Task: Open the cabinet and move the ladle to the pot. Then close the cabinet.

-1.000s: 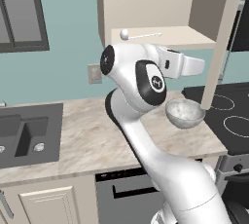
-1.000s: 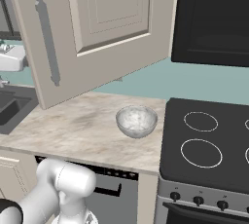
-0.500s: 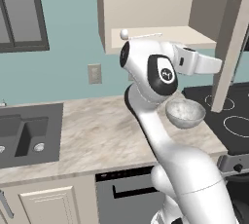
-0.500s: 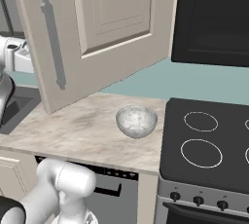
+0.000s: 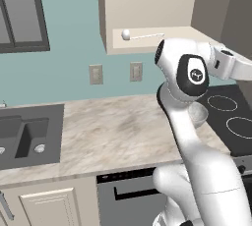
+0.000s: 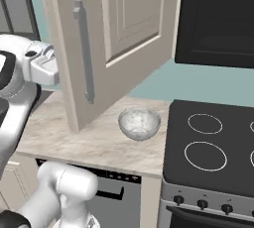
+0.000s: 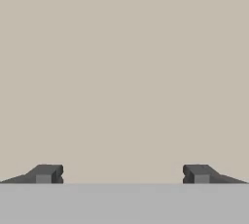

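The beige cabinet door (image 6: 130,19) stands swung open, its silver bar handle (image 6: 84,53) facing the right base view. On the open shelf (image 5: 162,41) lies the whitish ladle (image 5: 134,35), ball scoop to the left. My hand (image 5: 230,66) reaches right, away from the ladle, toward the door's dark edge (image 5: 242,14). In the right base view the hand (image 6: 42,64) sits at the door's edge, its fingers hidden. My gripper (image 7: 121,174) is open with nothing between its tips, close to a flat beige surface. The pot is in view.
A speckled pot (image 6: 139,123) sits on the marble counter (image 5: 108,131) beside the black stove (image 6: 213,142). A dark sink (image 5: 24,136) lies at the counter's left. A black appliance (image 6: 218,19) hangs over the stove.
The arm has swung to the right and the cabinet door has opened wider. The ladle and pot have not moved. The jaws have stayed open.
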Controlling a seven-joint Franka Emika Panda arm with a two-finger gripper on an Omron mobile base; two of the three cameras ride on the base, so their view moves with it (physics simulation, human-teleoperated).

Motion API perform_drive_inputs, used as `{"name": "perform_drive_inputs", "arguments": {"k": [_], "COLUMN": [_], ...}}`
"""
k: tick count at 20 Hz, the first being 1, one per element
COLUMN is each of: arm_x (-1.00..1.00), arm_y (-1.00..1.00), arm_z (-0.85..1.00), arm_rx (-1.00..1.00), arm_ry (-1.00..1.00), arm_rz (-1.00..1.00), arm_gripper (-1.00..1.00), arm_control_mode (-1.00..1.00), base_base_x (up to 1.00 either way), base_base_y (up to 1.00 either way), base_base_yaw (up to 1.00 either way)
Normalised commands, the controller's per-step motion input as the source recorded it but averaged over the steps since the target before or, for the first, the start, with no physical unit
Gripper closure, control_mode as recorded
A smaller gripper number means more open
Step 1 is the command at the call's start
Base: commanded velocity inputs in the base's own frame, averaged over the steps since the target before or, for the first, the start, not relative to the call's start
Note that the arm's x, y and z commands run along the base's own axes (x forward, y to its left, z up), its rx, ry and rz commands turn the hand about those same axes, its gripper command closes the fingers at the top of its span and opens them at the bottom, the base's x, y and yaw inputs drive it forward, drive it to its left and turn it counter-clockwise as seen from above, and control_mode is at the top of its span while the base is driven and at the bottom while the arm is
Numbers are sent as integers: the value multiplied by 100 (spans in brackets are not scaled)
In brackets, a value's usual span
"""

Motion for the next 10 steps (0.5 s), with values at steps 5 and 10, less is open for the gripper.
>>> {"name": "perform_drive_inputs", "arguments": {"k": [5, 10], "arm_x": [-62, -31], "arm_y": [-82, -52], "arm_z": [4, 0], "arm_rx": [-4, -1], "arm_ry": [-7, -5], "arm_rz": [-18, -9], "arm_gripper": [-100, -100], "arm_control_mode": [-100, -100], "base_base_x": [0, 0], "base_base_y": [0, 0], "base_base_yaw": [0, 0]}}
